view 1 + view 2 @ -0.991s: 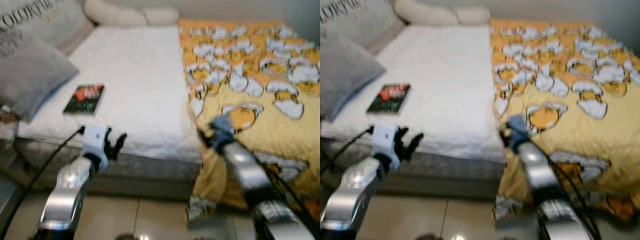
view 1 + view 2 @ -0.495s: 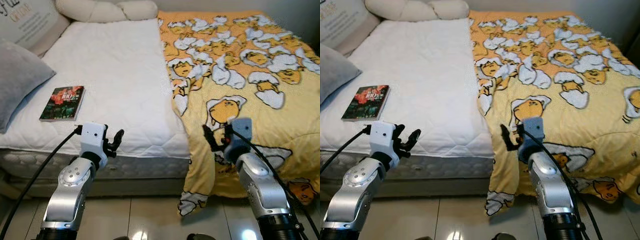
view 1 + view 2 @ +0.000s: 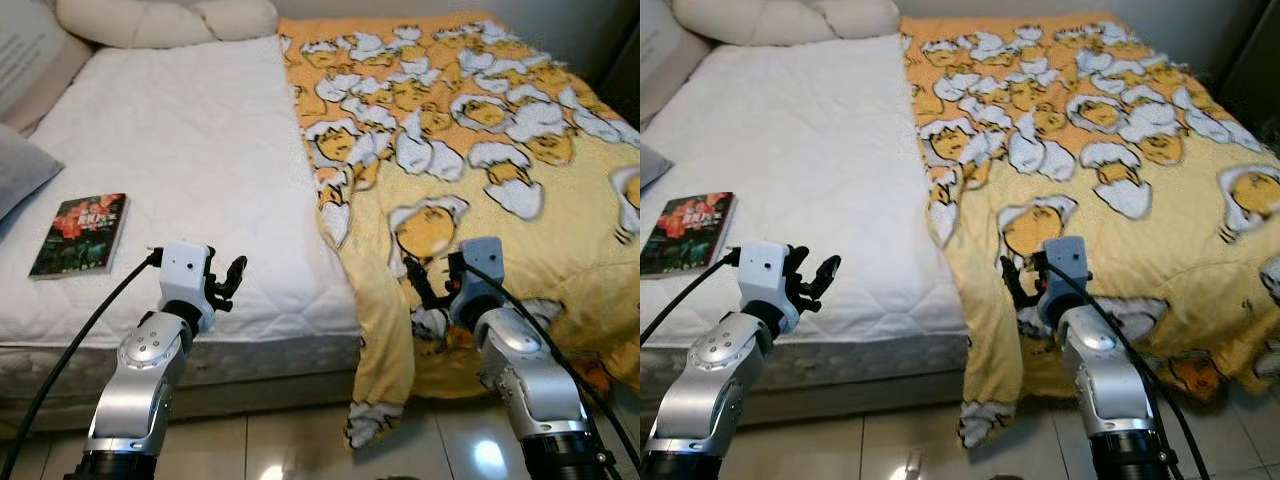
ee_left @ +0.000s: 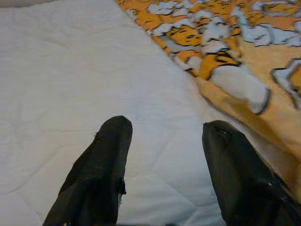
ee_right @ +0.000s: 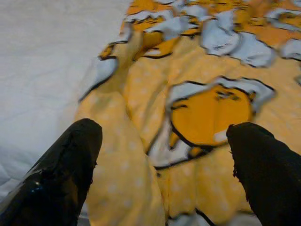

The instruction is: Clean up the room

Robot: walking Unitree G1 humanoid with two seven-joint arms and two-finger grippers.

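1. We face a bed: white quilted mattress (image 3: 190, 150) on our left half, yellow cartoon-print blanket (image 3: 480, 130) over the right half, its near edge hanging off the front of the bed toward the tiled floor (image 3: 300, 450).
2. Left gripper (image 3: 228, 282): held up at the mattress's front edge, fingers spread, grasping nothing. In the left wrist view both fingers (image 4: 101, 165) hang over bare white mattress, w/ the blanket's edge off to one side.
3. Right gripper (image 3: 428, 285): held up at the front of the blanket, near where it drapes off the bed; fingers wide apart, nothing between them. Right wrist view: fingers (image 5: 66, 165) straddle a fold of yellow fabric, not touching it as far as we can tell.
4. Book (image 3: 78, 234): dark cover w/ red print, lying flat on the mattress near its front-left corner, well left of the left gripper.
5. Grey pillow (image 3: 22, 168): just behind the book, at the left edge.
6. Cream bolster pillows (image 3: 165, 20): at the head of the bed.
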